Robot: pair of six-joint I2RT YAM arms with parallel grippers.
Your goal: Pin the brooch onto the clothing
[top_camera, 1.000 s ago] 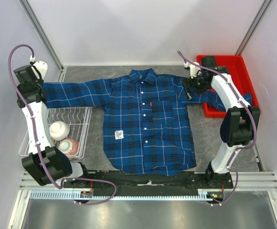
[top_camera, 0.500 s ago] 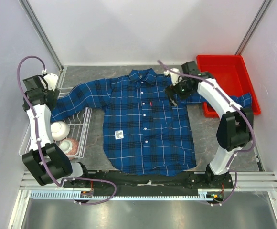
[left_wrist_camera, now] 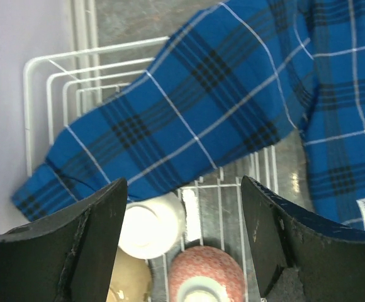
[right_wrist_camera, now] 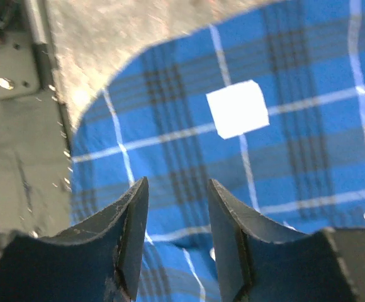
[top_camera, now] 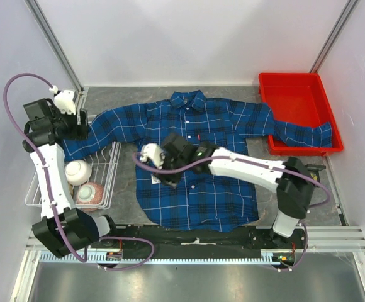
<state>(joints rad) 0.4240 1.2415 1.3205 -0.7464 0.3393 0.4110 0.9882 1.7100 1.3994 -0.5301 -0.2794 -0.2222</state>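
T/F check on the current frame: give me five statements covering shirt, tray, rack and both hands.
1. The shirt's collar points toward the robot. False: it points away, to the far side.
2. One cuff lies in the red tray. True.
3. The right hand grips the white label. False: it is open and empty, and the label is untouched.
4. The wire rack holds bowls. True.
5. The left hand is open and empty. True.

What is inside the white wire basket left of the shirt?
A white bowl and a red patterned bowl sit in the white wire basket. The blue plaid shirt's sleeve covers its far end, so anything beneath is hidden.
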